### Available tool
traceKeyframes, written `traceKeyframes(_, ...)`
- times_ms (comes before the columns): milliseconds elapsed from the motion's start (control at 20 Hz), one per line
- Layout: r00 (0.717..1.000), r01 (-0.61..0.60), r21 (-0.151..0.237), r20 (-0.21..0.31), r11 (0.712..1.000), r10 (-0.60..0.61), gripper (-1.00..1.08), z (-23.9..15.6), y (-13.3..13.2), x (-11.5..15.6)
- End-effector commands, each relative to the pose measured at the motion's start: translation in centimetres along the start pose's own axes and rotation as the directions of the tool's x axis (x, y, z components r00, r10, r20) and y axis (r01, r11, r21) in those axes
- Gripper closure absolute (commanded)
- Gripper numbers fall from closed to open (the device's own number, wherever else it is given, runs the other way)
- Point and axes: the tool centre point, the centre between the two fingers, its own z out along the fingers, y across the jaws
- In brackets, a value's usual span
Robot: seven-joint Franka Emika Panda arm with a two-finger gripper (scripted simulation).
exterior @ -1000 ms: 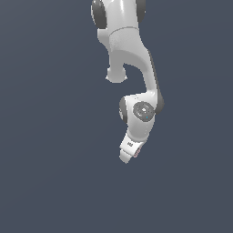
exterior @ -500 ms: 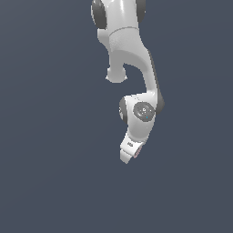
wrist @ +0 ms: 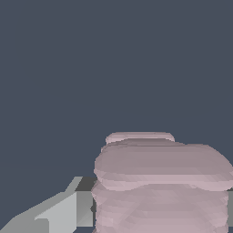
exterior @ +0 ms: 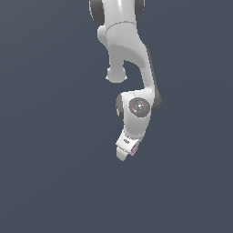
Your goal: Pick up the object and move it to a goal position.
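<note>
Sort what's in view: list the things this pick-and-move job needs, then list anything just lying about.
Part of the job:
- pink lump, sitting between the fingers
- gripper, closed on the lump
- gripper finger beside the lump

Just lying about:
- nothing else visible; only plain dark background

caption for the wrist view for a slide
Pink ridged object sits close against a gray gripper finger, plain dark background.
</note>
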Motion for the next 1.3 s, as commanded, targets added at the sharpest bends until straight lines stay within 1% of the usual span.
traceKeyframes(0,1.000,-0.001,-0.001,0.000,1.000,0.001,1.08,-0.8,0.3,-1.1)
traceKeyframes(300,1.000,-0.001,-0.002,0.000,1.000,0.001,1.08,-3.9,1.1,-5.3)
traceKeyframes(950,1.000,-0.001,-0.001,-0.001,1.000,0.001,1.08,-13.6,4.0,-18.2)
traceKeyframes(1250,1.000,-0.001,-0.001,-0.002,1.000,0.001,1.08,-17.4,5.3,-23.2)
